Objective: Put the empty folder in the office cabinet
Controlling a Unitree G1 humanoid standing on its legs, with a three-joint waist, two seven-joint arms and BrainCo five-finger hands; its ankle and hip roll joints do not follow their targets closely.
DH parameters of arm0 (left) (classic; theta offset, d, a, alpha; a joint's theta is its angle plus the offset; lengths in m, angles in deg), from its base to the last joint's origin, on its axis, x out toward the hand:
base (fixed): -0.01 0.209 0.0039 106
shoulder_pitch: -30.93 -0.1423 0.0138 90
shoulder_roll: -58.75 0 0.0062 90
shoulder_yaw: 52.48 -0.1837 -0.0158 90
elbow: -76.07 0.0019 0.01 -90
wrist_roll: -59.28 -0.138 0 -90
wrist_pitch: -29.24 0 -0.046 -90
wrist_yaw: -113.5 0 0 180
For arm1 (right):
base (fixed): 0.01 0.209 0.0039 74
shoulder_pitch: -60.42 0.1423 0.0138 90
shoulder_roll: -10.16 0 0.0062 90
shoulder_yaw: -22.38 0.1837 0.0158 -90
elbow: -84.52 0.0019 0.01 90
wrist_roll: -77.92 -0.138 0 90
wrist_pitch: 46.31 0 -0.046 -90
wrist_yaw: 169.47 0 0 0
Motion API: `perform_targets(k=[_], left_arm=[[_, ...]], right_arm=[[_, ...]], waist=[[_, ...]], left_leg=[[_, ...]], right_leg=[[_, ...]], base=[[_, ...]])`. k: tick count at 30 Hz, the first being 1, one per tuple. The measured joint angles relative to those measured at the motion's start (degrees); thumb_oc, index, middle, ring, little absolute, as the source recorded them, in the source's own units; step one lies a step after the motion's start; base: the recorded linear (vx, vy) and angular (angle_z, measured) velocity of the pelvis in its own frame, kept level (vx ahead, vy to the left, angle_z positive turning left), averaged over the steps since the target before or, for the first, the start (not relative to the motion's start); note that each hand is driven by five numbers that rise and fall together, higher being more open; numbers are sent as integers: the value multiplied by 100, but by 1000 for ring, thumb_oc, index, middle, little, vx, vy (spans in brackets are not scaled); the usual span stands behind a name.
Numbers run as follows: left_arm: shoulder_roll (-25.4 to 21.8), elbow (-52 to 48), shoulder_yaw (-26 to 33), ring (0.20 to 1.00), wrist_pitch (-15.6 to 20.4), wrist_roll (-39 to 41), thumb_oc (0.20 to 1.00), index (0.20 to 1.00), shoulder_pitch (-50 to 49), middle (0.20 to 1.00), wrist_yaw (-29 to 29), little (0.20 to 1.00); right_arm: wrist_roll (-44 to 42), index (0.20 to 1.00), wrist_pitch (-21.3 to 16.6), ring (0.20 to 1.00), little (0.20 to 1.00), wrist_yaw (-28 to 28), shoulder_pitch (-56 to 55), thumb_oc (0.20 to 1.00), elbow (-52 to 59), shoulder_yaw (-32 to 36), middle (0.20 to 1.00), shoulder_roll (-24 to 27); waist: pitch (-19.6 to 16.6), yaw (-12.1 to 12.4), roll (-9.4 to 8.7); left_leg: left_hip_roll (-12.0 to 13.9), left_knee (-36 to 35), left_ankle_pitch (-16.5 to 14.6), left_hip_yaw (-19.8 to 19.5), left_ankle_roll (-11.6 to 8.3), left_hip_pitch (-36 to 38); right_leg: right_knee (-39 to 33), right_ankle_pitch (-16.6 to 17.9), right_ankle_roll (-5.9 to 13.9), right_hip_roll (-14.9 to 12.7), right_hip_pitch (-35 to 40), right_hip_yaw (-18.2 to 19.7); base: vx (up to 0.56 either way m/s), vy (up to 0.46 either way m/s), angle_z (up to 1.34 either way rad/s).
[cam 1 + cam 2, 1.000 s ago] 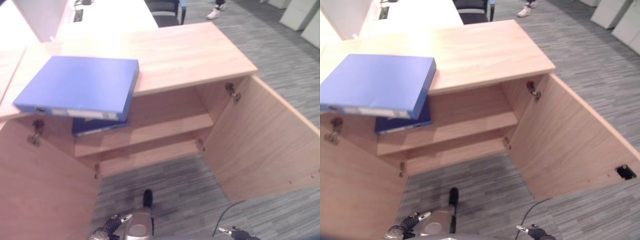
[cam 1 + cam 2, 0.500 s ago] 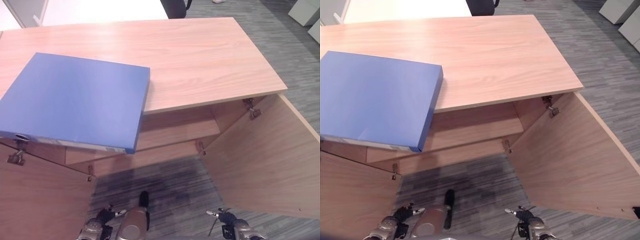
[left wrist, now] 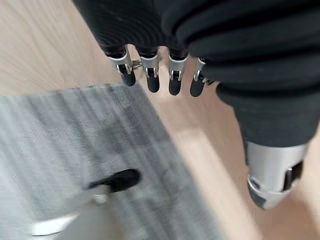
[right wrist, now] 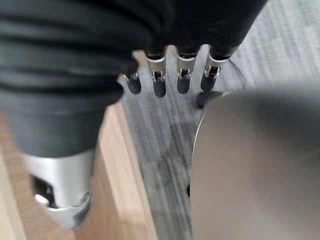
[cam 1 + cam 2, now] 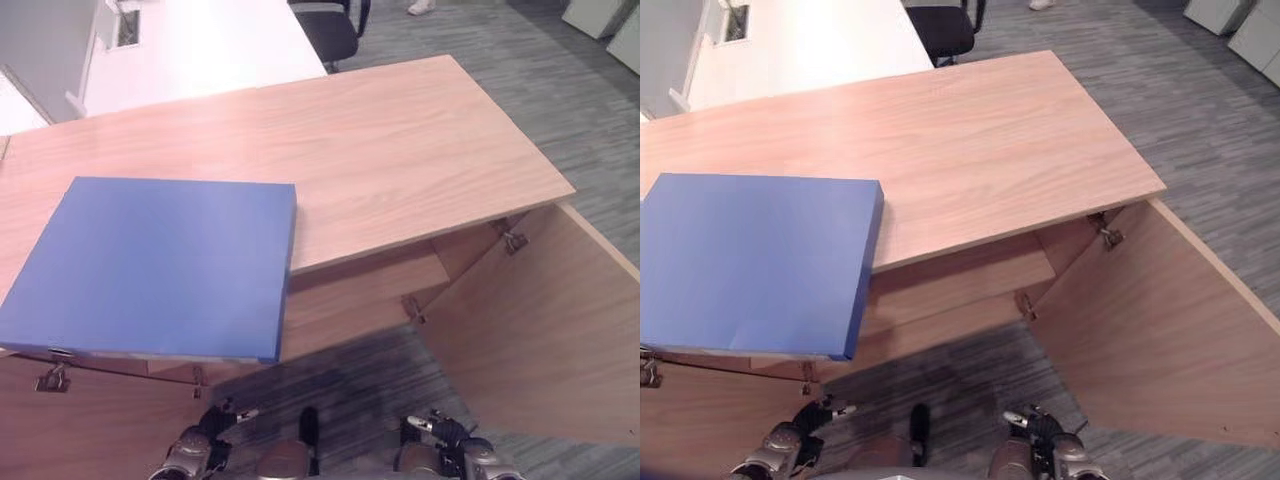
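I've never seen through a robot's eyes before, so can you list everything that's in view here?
Flat blue folder: one, blue, lying on the cabinet top at its left front, overhanging the front edge.
Low light-wood office cabinet: one, pale wood, in the middle of the scene, both doors swung open.
Right cabinet door: one, pale wood, open toward the robot.
Left cabinet door: one, pale wood, open under the folder.
White desk: one, white, behind the cabinet.
Black office chair: one, black, beside the desk.
Grey carpet: grey, all around.
Left hand: silver, dark-tipped, low, fingers straight, holding nothing.
Right hand: the same, low on the right.
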Motion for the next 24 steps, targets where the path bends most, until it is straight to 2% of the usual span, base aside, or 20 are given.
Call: perform_targets(k=[1,3,5,6,7,9,14,15,17,18,19,21,22,24], left_arm=[[-9,-72,-9,1000,-1,2,1000,1000,-138,1000,-29,1000],[125,-69,-85,1000,-22,4,1000,1000,-423,1000,-7,1000],[221,-50,-64,1000,-43,5,1000,1000,-517,1000,-10,1000],[251,-62,-66,1000,-43,6,1000,1000,-559,1000,-9,1000],[339,-62,-63,1000,-41,7,1000,1000,-610,1000,-4,1000],[437,-1,-57,1000,-60,7,1000,1000,-590,1000,0,1000],[594,40,-58,1000,-50,13,1000,1000,-564,1000,2,1000],[603,41,-58,1000,-51,24,1000,1000,-560,1000,2,1000],[592,48,-58,1000,-59,130,1000,1000,-542,1000,2,1000],[615,45,-61,1000,-58,131,1000,1000,-566,1000,1,1000],[616,47,-62,1000,-62,134,1000,1000,-551,1000,-8,1000],[546,49,-65,1000,-68,183,1000,1000,-388,1000,-5,1000],[522,48,-60,1000,-72,197,1000,1000,-323,1000,1,1000],[575,65,-64,1000,-75,202,1000,1000,-368,1000,58,1000]], right_arm=[[4,1000,-5,1000,1000,2,-17,1000,-57,-33,1000,-7],[12,1000,-27,1000,1000,-5,14,1000,-99,-32,1000,102],[14,1000,9,1000,1000,5,-71,1000,-106,-49,1000,165],[14,1000,7,1000,1000,1,-126,1000,-109,-44,1000,191],[14,1000,5,1000,1000,-3,-150,1000,-105,-45,1000,285],[13,1000,-5,1000,1000,-8,-153,1000,-86,-37,1000,393],[12,1000,-11,1000,1000,-14,-169,1000,-98,-35,1000,616],[11,1000,-8,1000,1000,-14,-206,1000,-102,-35,1000,652],[11,1000,-8,1000,1000,-14,-245,1000,-101,-36,1000,652],[10,1000,-14,1000,1000,-19,-303,1000,-126,-36,1000,688],[10,1000,-17,1000,1000,-27,-277,1000,-132,-32,1000,692],[10,1000,0,1000,1000,-25,-289,1000,-127,-39,1000,656],[9,1000,-1,1000,1000,-36,-273,1000,-128,-20,1000,657],[0,1000,-11,1000,1000,-52,-229,1000,-123,15,1000,766]], waist=[[-72,115,-104],[-113,135,103],[-104,119,233],[-104,124,250],[-115,144,359],[-102,129,442],[-58,118,714],[-48,117,779],[-19,113,760],[-37,90,873],[25,77,919],[161,-34,795],[243,-97,621],[296,-190,477]], left_leg=[[-9,86,-123,10,-143,28],[409,214,-206,-83,-315,-78],[634,181,-188,-276,-456,-27],[710,209,-181,-329,-473,-25],[877,199,-172,-379,-492,10],[975,330,-155,-425,-602,-42],[1242,340,-87,-586,-721,-89],[1327,265,-102,-640,-798,-91],[1360,188,-110,-693,-887,-131],[1436,222,-75,-712,-883,-242],[1509,212,-90,-687,-917,-296],[1660,137,-336,-8,-556,-404],[1630,198,-380,390,-506,-380],[1469,865,-289,589,-562,-213]], right_leg=[[122,-238,-5,-18,-11,-61],[-300,-146,-158,357,211,-229],[-540,-93,-233,568,444,-457],[-634,-60,-358,645,552,-526],[-757,-13,-433,817,653,-572],[-758,-41,-594,933,697,-649],[-757,-39,-678,1213,817,-837],[-755,-36,-695,1296,822,-856],[-756,-39,-739,1338,800,-891],[-668,-37,-777,1446,766,-964],[-438,-122,-911,1492,648,-1033],[-7,-309,-1114,1379,396,-1217],[65,-370,-1114,1184,283,-1291],[60,-360,-1122,962,323,-1311]], base=[[37,-210,2],[29,-328,7],[4,-229,39],[-18,-303,32],[-19,-233,17],[-30,-186,16],[-35,-169,20],[-92,-127,25],[-152,-122,24],[-177,-58,37],[-185,-34,63],[-197,-36,66],[-175,-37,39],[-160,-9,19]])
